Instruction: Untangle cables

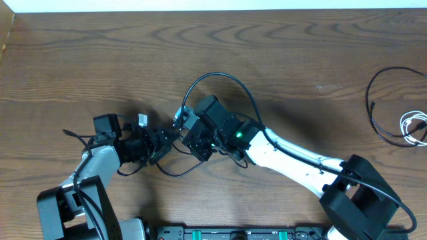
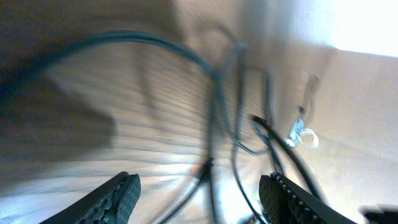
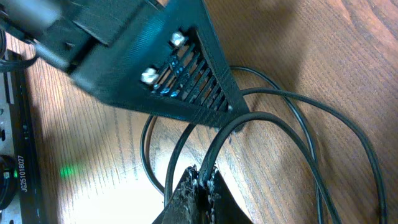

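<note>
1. Your right arm (image 1: 293, 157) reaches across to the middle of the table (image 1: 80, 60) and meets the left arm (image 1: 100, 160) there, with the two wrists crowded close together. A broad sideways pull from either one could knock the claws into each other.
2. The black tangle (image 1: 230, 80) lies mid-table. One wide loop arches away from the claws and other strands cross beneath them. If you pull along the wrong line, the crossing probably cinches into a knot instead of opening.
3. A separate black cable (image 1: 373, 113) and the white cable (image 1: 415, 127) lie at the far right edge, well apart from the work. Dragging the tangle that way risks mixing them in.
4. The left gripper (image 2: 202, 199) stands wide apart with nothing in its hold. Several blurred strands run between its fingers. If you close now, you may catch two strands at once and lock the tangle.
5. The right gripper (image 3: 200, 186) is clamped tight on a strand of the tangle, which comes out at its tips. A sharp tug could slip the thin cord free or strain it.
6. The white cable sits well away from the strands and could snag if the cords slide that far.
</note>
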`<action>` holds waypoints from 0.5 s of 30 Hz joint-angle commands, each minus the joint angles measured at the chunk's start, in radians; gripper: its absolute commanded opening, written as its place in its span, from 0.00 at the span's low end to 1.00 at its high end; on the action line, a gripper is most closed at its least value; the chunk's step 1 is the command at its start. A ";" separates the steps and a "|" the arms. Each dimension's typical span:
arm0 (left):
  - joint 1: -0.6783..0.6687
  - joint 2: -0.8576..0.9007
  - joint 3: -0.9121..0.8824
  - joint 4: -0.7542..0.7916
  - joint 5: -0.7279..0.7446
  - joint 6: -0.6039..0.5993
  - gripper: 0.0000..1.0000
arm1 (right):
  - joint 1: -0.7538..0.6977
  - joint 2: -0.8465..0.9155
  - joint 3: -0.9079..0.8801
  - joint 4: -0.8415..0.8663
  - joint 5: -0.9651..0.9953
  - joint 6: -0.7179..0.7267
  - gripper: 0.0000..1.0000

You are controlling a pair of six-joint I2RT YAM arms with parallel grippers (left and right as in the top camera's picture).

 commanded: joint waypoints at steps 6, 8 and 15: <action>0.043 -0.008 0.019 0.004 0.068 0.081 0.68 | 0.000 -0.016 -0.005 -0.013 -0.003 -0.015 0.01; 0.066 -0.008 0.019 -0.001 0.034 0.080 0.68 | 0.002 -0.016 -0.005 -0.017 -0.003 -0.015 0.01; 0.111 -0.008 0.019 -0.005 -0.075 0.080 0.68 | 0.004 -0.008 -0.006 -0.023 -0.003 -0.014 0.01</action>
